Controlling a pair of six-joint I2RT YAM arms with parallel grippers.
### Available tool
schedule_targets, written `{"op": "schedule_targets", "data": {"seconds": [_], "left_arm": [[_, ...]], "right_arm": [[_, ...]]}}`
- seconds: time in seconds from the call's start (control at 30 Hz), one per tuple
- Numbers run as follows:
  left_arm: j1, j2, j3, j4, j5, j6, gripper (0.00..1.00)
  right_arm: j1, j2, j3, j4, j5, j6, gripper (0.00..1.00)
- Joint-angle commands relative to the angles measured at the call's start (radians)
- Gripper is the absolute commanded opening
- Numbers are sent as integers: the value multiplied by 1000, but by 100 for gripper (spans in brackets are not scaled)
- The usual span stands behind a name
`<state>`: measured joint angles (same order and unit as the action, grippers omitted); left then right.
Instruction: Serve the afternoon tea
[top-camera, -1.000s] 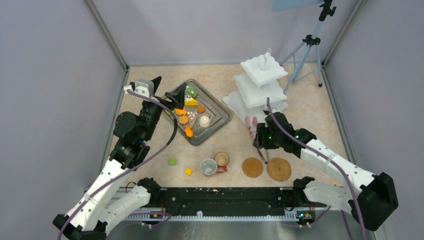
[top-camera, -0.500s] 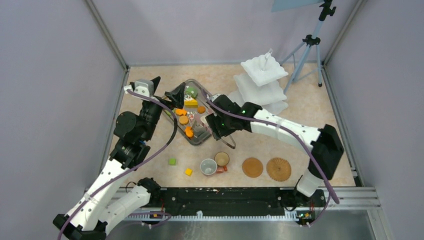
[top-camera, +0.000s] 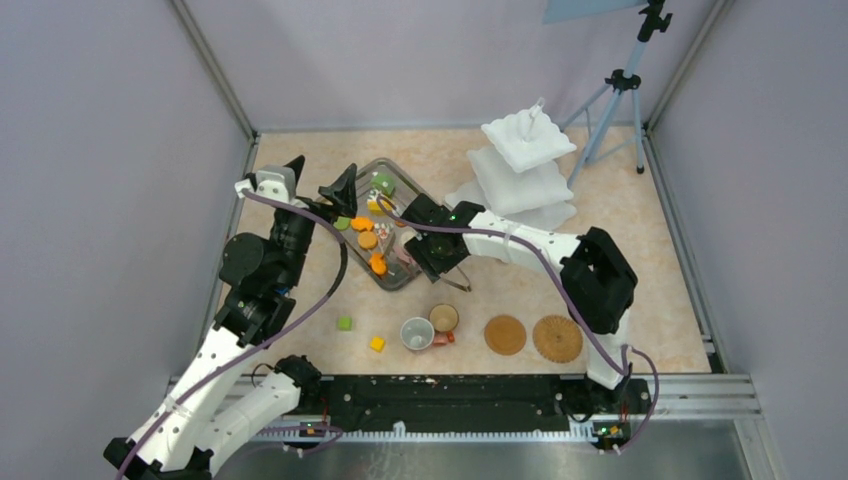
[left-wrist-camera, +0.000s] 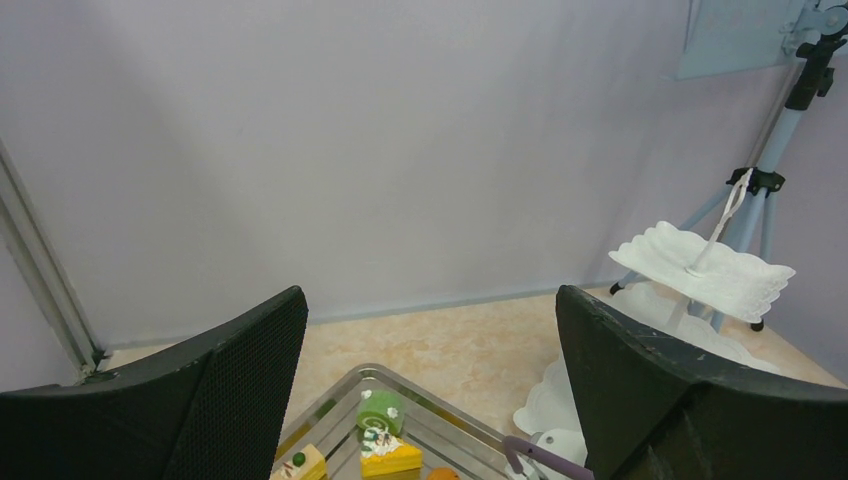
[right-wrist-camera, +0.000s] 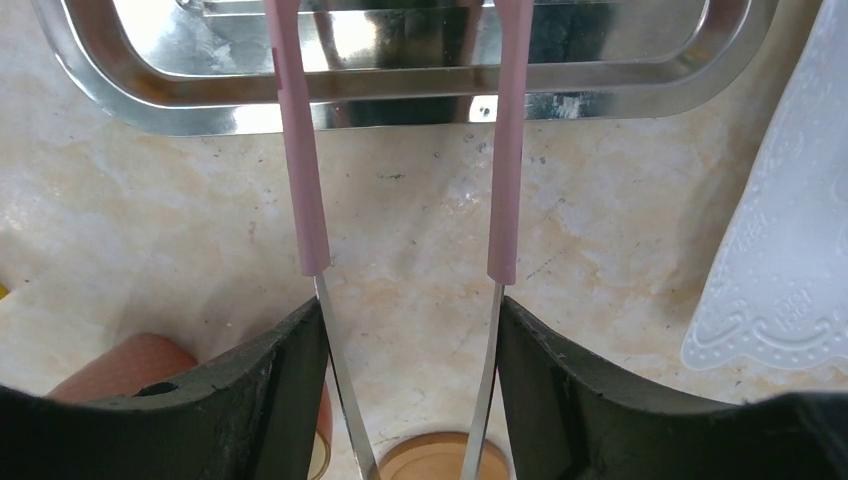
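Pastries (top-camera: 368, 240) lie in the steel tray (right-wrist-camera: 420, 100) at the back left of our table (top-camera: 650, 260). Our left gripper (top-camera: 320, 180) hangs between them and the left wall (top-camera: 120, 200), spread wide and holding nothing. Our right gripper (right-wrist-camera: 410, 385) squeezes the pink tongs (right-wrist-camera: 300, 150) over the tray's near rim; its arm (top-camera: 530, 245) hides part of the tray. Two cups (top-camera: 417, 333) and two mats (top-camera: 505, 335) sit near us, by the front edge. Bare table lies open right of the white stand (top-camera: 525, 165).

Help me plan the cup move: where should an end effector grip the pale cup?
Grip the pale cup by its rim, one finger inside, one outside, coming straight down: it seems upright, mouth open upward. Use its left side; the brown cup crowds the right.
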<state>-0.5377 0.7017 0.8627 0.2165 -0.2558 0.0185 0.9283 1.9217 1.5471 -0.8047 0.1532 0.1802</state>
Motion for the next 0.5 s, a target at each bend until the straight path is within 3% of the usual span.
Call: {"op": "schedule_targets", "data": {"seconds": [0.0,0.33,0.47], "left_arm": [[-2,-14,-4,55,-27,14,99],[-1,-13,-4,55,-22,15,99],[-2,-12,-4,54,-21,15,99]], "right_arm": [[-17,17,50,19,19,-30,58],[-26,48,53,56,0,-32,55],[-28,41,51,68,3,-28,48]]}}
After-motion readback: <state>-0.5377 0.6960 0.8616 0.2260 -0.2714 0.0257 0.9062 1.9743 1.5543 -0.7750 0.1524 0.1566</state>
